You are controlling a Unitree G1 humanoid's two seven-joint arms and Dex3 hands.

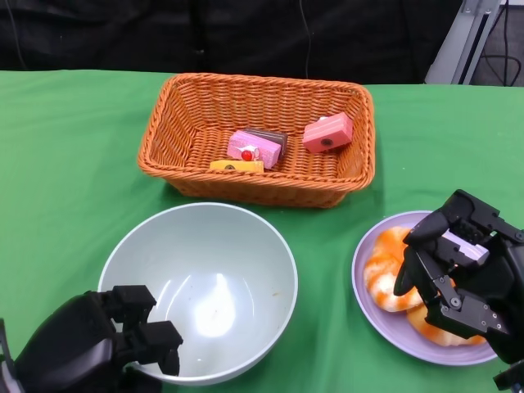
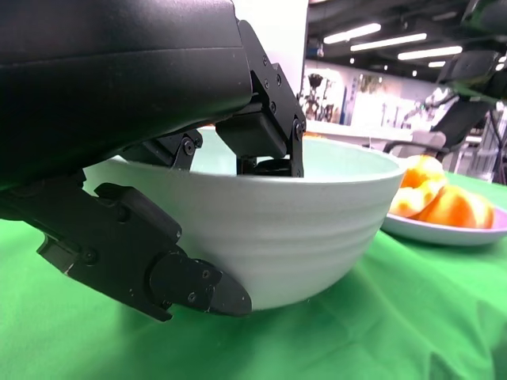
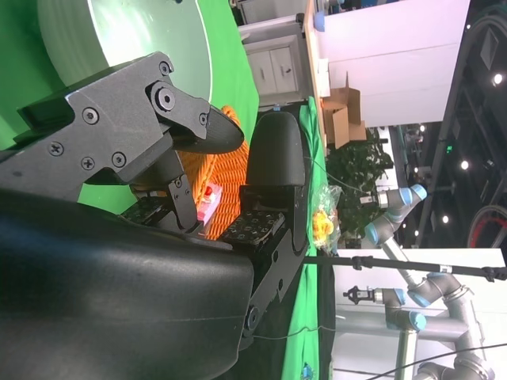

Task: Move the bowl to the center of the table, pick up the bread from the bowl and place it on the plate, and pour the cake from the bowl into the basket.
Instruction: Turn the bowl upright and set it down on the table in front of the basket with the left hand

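Observation:
The pale green bowl (image 1: 246, 246) stands empty in the middle of the green table. My left hand (image 1: 106, 344) grips its near rim, fingers hooked inside and thumb against the outer wall (image 2: 317, 222). Behind it, the orange wicker basket (image 1: 254, 82) holds four cake pieces: two pink ones (image 1: 328, 133), a brown one (image 1: 255, 146) and a yellow one (image 1: 237, 166). To the right, orange-and-white bread (image 1: 385, 274) lies on the lavender plate (image 1: 401, 327). My right hand (image 1: 463, 274) hovers over the plate's right side, fingers apart and empty, hiding part of the bread.
A green cloth covers the table up to a dark backdrop at the far edge. The basket sits close behind the bowl, and the plate sits close to the bowl's right. Bare cloth lies left of the bowl and basket.

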